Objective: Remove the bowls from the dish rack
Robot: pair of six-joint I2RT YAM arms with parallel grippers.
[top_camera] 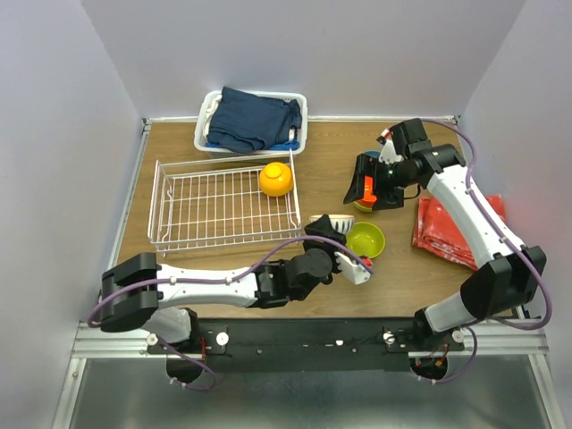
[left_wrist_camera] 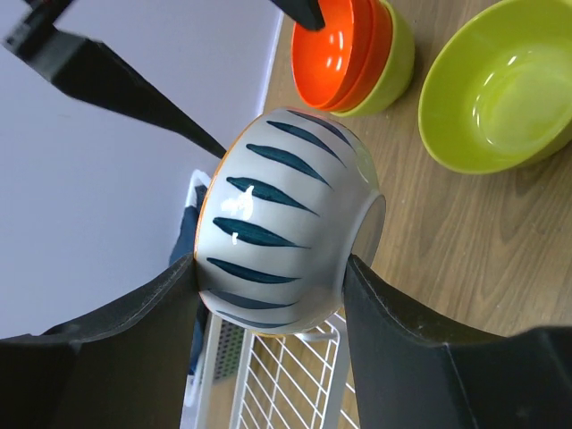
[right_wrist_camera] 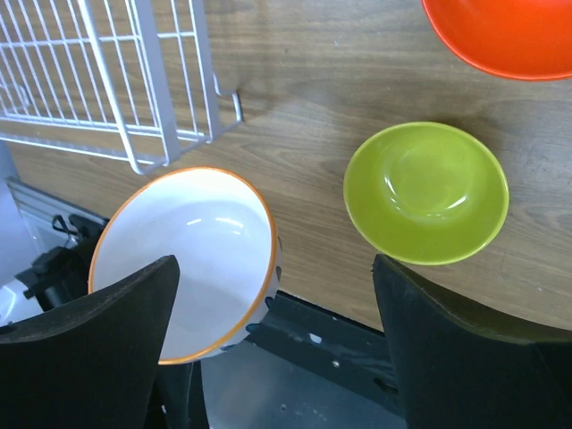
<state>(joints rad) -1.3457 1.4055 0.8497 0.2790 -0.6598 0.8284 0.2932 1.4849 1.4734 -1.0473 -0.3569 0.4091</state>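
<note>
**A:** Left gripper (left_wrist_camera: 271, 268), status?

**B:** Clenched on the white bowl with dark blue stripes (left_wrist_camera: 286, 223), with one finger (left_wrist_camera: 134, 357) pressed to its rim and the other to its base. The bowl is tipped on its side. In the top view it sits at frame centre, just off the lower right corner of the dish rack (top_camera: 223, 207) and outside the wire. It is held clear of the table (top_camera: 402, 277).

**A:** Right gripper (right_wrist_camera: 274, 266)?

**B:** Spread wide, with nothing between the fingers. The top view puts it right of centre, over a stack of red-orange bowls (left_wrist_camera: 335, 45) nested in a lime-green bowl (left_wrist_camera: 393, 63).

**A:** Remaining bowls?

**B:** A second lime-green bowl (top_camera: 365, 239) stands upright on the wood, just right of the held one. The orange-yellow bowl (top_camera: 275, 179) is inside the rack, in its upper right corner.

**A:** Other items?

**B:** A white basket with dark blue cloth (top_camera: 253, 121) at top centre, and a red cloth (top_camera: 456, 228) at the right edge.
</note>
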